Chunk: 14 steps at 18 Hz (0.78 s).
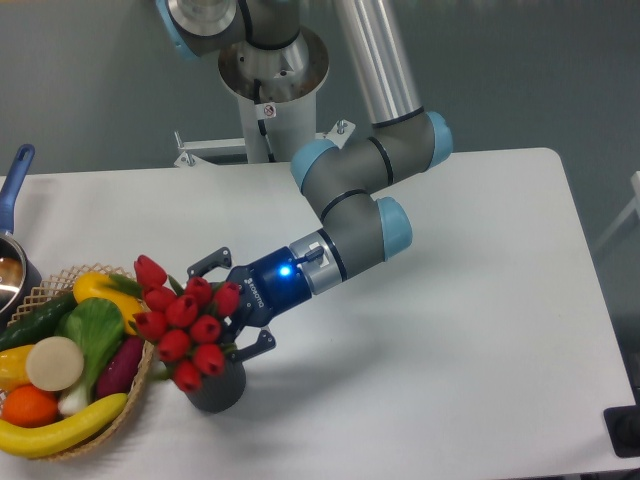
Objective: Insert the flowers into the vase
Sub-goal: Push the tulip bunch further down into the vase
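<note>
Beside basket [130,395] | flowers [185,325] in vase [218,385] | gripper [232,308] spread wide, released | bare table [480,330] rightward

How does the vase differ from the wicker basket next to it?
The vase is dark grey, narrow and upright; the basket is pale woven wicker, wide and shallow. The vase holds the red flowers; the basket holds fruit and vegetables. Both stand on the white table.

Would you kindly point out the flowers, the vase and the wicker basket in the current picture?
flowers [188,322]: fixed camera view, on a red bud in the middle of the bunch.
vase [215,392]: fixed camera view, on its dark side wall below the buds.
wicker basket [42,292]: fixed camera view, on its woven upper-left rim.
</note>
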Each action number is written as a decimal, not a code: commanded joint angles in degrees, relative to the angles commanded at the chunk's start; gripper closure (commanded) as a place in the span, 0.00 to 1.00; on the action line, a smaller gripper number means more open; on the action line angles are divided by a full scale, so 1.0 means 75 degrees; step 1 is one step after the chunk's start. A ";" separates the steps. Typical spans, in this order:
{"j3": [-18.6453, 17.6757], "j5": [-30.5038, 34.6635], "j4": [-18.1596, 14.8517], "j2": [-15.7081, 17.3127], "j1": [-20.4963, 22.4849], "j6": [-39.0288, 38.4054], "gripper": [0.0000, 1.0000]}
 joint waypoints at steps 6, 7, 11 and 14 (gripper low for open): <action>0.0035 0.0806 0.0000 0.0223 0.0035 0.0000 0.00; 0.0024 0.0901 0.0000 0.0223 0.0047 0.0000 0.00; 0.0024 0.0926 0.0000 0.0211 0.0059 0.0000 0.00; 0.0024 0.0984 0.0000 0.0199 0.0059 0.0012 0.00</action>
